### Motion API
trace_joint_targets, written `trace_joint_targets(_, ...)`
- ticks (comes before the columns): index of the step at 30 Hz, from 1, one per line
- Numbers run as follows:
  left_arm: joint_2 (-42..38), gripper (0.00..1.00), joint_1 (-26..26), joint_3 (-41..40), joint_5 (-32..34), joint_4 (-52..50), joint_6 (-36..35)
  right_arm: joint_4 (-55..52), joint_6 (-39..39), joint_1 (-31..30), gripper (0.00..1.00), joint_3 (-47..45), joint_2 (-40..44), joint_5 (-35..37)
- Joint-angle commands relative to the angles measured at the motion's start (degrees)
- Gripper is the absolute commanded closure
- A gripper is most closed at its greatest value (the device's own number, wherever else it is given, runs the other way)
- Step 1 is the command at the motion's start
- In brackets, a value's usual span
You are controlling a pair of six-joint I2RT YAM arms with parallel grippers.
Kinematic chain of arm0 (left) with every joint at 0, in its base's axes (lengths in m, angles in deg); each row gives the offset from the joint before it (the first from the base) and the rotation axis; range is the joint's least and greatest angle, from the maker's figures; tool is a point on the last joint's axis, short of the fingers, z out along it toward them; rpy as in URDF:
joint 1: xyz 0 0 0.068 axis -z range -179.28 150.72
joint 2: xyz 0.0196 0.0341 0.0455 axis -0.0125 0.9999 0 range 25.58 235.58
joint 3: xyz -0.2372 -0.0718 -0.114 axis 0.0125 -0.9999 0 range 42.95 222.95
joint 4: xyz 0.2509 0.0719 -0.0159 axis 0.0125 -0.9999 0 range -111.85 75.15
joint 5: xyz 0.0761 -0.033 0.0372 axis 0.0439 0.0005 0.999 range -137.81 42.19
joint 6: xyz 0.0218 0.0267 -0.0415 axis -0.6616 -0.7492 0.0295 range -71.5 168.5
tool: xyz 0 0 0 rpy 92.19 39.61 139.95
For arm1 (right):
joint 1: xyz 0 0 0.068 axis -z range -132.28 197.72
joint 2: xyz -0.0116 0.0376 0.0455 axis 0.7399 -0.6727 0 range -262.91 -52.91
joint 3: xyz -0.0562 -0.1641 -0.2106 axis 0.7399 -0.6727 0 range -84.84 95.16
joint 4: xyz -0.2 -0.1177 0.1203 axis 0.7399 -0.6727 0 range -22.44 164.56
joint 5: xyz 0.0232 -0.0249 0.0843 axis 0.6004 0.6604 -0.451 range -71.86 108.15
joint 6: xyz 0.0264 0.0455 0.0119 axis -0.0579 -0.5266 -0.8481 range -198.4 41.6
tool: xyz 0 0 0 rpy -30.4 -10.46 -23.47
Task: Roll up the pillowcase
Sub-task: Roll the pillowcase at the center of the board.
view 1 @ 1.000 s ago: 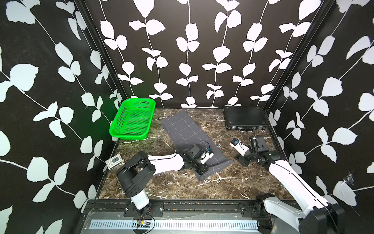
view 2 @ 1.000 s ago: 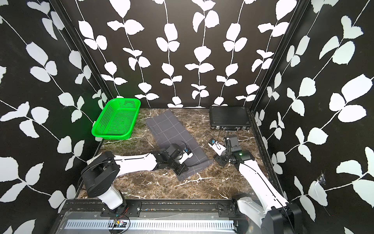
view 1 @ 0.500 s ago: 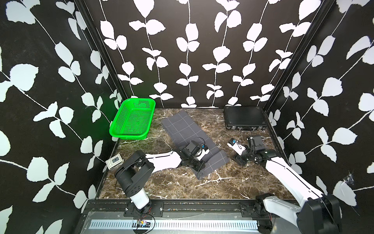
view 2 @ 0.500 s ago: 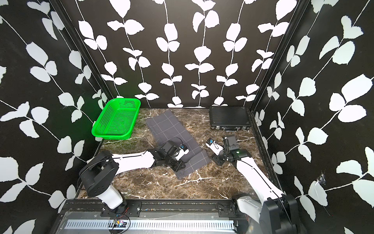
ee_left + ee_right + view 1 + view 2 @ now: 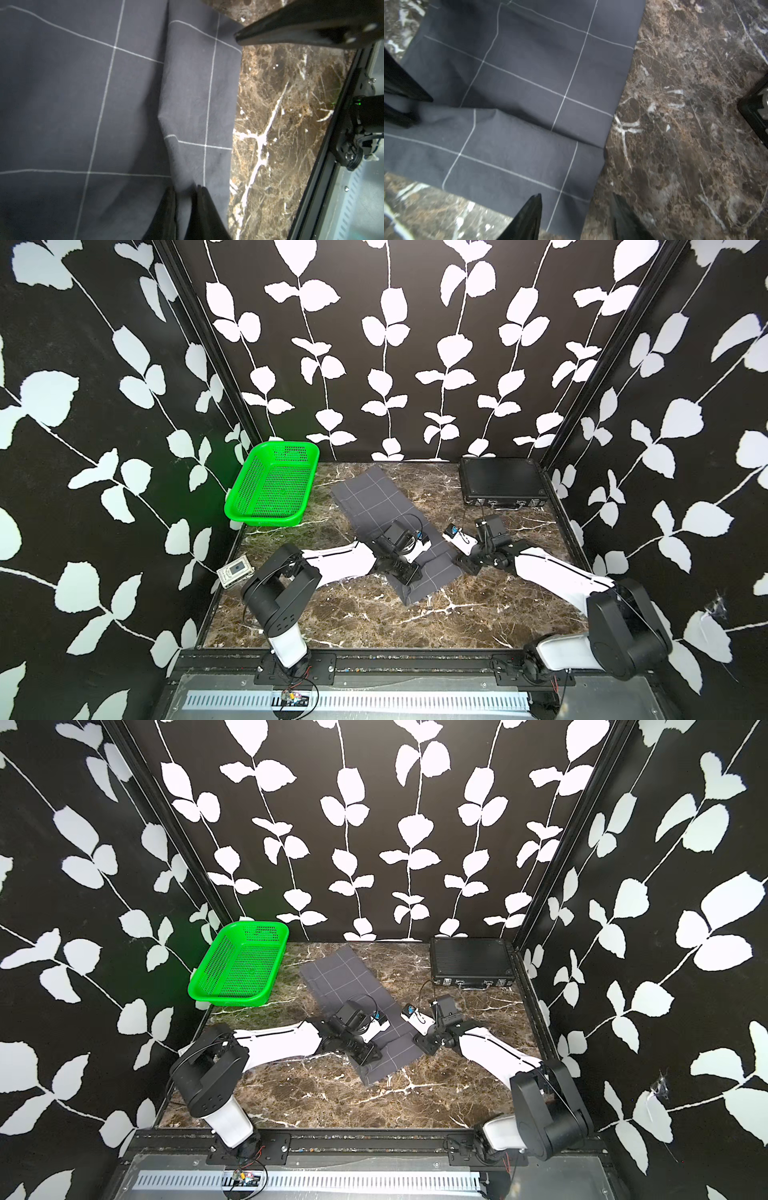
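— While the left gripper (image 5: 185, 188) is letting go, what is changing for the pillowcase (image 5: 370, 497)?
— Its fingers (image 5: 204, 207), shut a second ago, are now standing narrowly apart with a ridge of cloth between them. I cannot tell whether they are still pinching it. The right gripper (image 5: 575, 216) is coming in leftward and hovering over the cloth's near right corner, its fingers (image 5: 529, 214) wide and holding nothing
— And where is the cloth lying?
— It is lying mid-worktop (image 5: 374, 626), slanting from far left to near right, with its near end folded over once. I am reading that fold as the first turn of the roll being set down, and the right arm as arriving to share the next turn. Most of the length is still lying flat
— What is staying out of sight?
— In both top views the left wrist is covering the fold and the fingertips. The wrist views are cutting off the far end, so I am not judging how straight it is lying
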Motion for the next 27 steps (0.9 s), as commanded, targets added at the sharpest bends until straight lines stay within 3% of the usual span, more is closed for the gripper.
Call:
trace_joint_targets(1,1.23,0.82,-0.98,1.99,-0.44,-2.37,-2.86,4.44,-1.19,-0.82,0.45,1.30,-1.57,2.83)
trace_joint_targets(13,3.65,0.82,-3.09,6.23,3.08,-6.58,-7.09,4.63,-1.99,-2.23,0.47,2.40,-8.07,10.80)
trace_joint_targets(21,-3.72,0.62,-2.44,6.73,9.70,-13.71,-4.86,2.46,-2.65,-2.33,0.48,2.93,-9.83,12.76)
trace_joint_targets(24,-7.57,0.53,1.09,4.81,13.09,-14.04,-2.61,1.98,-3.24,-2.38,0.47,3.04,-9.14,12.62)
trace_joint_targets(27,-6.56,0.52,4.41,3.53,15.14,-16.05,-0.96,0.67,-3.28,-2.41,0.48,3.03,-8.23,13.25)
